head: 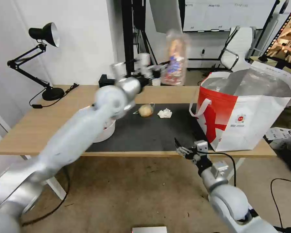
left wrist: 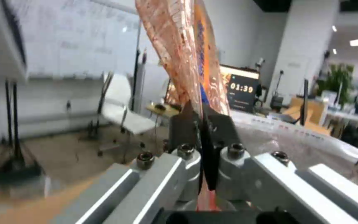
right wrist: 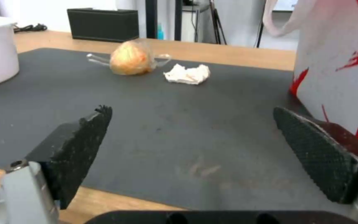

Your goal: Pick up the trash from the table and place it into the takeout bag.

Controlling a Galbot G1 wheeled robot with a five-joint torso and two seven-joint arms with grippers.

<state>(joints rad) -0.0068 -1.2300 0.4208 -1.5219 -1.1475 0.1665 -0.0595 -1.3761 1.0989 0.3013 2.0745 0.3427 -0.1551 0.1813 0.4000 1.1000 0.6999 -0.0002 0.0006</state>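
1. The white round bowl (head: 107, 129) stands on the left part of the dark grey mat (head: 145, 132), partly hidden behind the left arm; the mat lies on the long light-wood table (head: 32, 129).
2. The left gripper (head: 156, 72) is raised above the table's far edge, well clear of the surface. Its jaws are pressed together on one edge of the clear plastic bag; the left wrist view shows the dark fingers (left wrist: 187, 123) pinching the thin plastic (left wrist: 179, 46).
3. The plastic bag stands on end with its long axis close to vertical, rising from the jaws and stained orange-red inside. It hangs in the air left of the takeout bag's open mouth.
4. The tan ball in clear wrap (head: 145, 110) lies on the mat, with the crumpled white tissue (head: 165, 113) just beside it on the right, apart.
5. The right gripper (head: 184, 150) hovers at the table's near edge, jaws spread wide and empty, pointing across the mat.
6. The large white-and-red takeout bag (head: 245, 126) stands upright on the table's right end, its foil-lined mouth open.
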